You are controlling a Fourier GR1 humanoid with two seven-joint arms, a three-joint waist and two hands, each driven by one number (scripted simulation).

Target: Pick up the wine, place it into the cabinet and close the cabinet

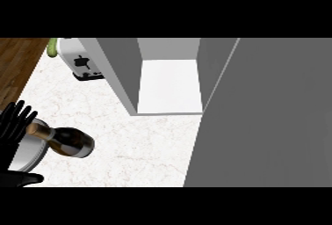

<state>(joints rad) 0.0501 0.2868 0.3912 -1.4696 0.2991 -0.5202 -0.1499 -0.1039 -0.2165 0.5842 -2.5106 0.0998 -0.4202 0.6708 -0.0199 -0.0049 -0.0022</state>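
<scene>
Left hand [16, 124], fingers straight up, beside wine bottle [66, 141] on counter.

Head view looks steeply down (1 camera) at counter [130, 149]

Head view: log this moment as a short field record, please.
wine bottle: standing on the counter
plate: at counter's left edge
left robot hand: open, fingers up, beside the plate
right robot hand: not in view
cabinet: open, shelf bare
cabinet door: swung open at right
toaster: left of cabinet
</scene>
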